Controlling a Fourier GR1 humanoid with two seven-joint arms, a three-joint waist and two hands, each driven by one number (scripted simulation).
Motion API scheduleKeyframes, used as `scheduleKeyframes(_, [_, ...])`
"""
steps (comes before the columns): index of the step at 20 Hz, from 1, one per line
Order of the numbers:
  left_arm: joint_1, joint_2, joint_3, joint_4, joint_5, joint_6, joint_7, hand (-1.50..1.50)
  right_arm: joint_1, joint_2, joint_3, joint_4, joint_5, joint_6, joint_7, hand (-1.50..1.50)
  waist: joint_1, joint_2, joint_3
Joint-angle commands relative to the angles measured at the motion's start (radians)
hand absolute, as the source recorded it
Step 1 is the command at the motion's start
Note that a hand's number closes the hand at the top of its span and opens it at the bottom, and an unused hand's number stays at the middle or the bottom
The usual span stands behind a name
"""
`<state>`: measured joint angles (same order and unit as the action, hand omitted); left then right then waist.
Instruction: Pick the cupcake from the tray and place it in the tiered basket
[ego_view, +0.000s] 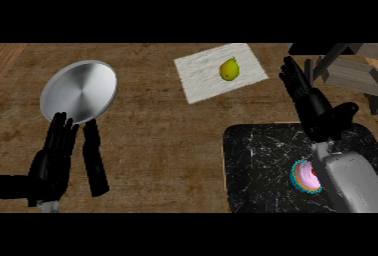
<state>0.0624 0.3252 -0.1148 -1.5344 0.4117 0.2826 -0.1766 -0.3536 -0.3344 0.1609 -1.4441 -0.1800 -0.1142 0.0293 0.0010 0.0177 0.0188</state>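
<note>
At the far left, the left robot hand (53, 155) shows with straight fingers pointing up the view, open and holding nothing, its thumb set apart to the left. Its fingertips lie just at the lower edge of a round silver pan (79, 91), which sits on the brown wooden counter (162, 140).

Further right, toward the top, a pale cloth (203, 70) lies tilted on the counter, with a small yellow-green pear (229, 69) resting near its middle.

Lower right is a black tray (258, 165) with pale scratches. The cupcake (304, 176), pink-topped in a teal wrapper, sits near the tray's middle, partly hidden by the grey right forearm (347, 180) that passes just beside and over it.

The right robot hand (314, 102) is above the tray's top edge, fingers straight and pointing up the view, open and holding nothing. The cupcake lies well below the hand, next to the forearm rather than the fingers.

At the top right corner, dark bars and grey shelves of the tiered basket (347, 70) show, just right of the fingertips.
</note>
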Motion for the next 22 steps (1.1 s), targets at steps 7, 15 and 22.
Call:
scheduleKeyframes(7, [-0.011,0.115,-0.044,0.002,-0.058,-0.044,0.16,0.0,0.116,-0.208,0.032,-0.151,0.269,-0.074,0.139,1.5,-0.111,-0.027,-0.045])
scheduleKeyframes(15, [-0.115,0.171,-0.034,0.001,-0.022,-0.14,0.306,0.0,0.375,-0.047,0.049,-0.537,0.408,-0.401,0.345,-1.5,-0.027,-0.023,-0.021])
scheduleKeyframes(22, [-0.078,0.152,-0.045,-0.026,-0.039,-0.118,0.283,0.0,0.406,-0.426,0.03,-0.689,0.573,-0.095,0.637,-1.5,-0.034,-0.029,-0.027])
